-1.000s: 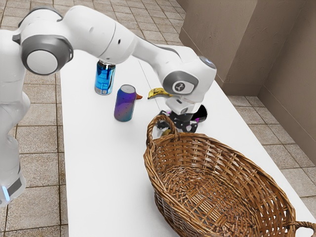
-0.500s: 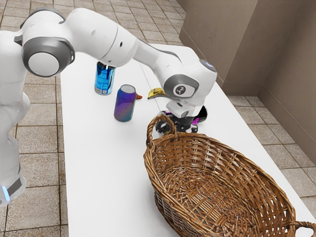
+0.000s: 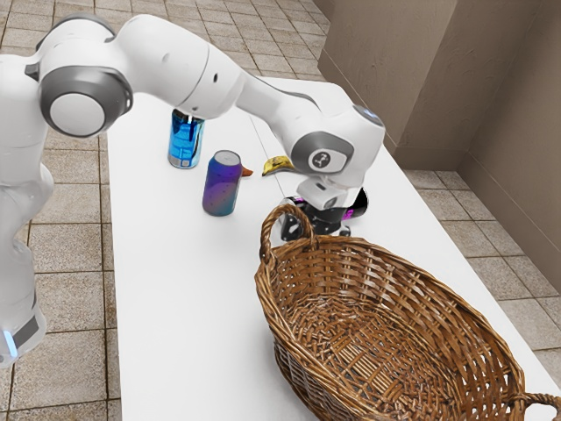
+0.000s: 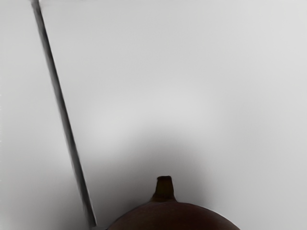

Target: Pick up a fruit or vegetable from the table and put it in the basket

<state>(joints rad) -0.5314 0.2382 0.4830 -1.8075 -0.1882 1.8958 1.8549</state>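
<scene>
Low over the table, behind the basket's near handle, is my gripper [image 3: 324,216]; whether it is open or shut is hidden. In the wrist view a dark reddish-brown round fruit or vegetable [image 4: 173,215] with a short stem lies just under or at my hand, cut off by the picture's edge. The wicker basket [image 3: 405,279] stands beside the gripper, and its inside shows bare wicker. A yellow banana [image 3: 278,164] lies behind my hand, partly covered by the arm.
A purple-blue can [image 3: 223,184] stands upright, with an orange-red tip [image 3: 246,172] poking out behind it. Farther back is a blue can [image 3: 185,140]. A black and magenta object [image 3: 359,203] sits just beyond my hand on the white table [image 3: 188,298].
My hand has come down a little and tilted slightly. The yellowish patch seen below it a second ago is now hidden. The basket and cans have stayed where they were.
</scene>
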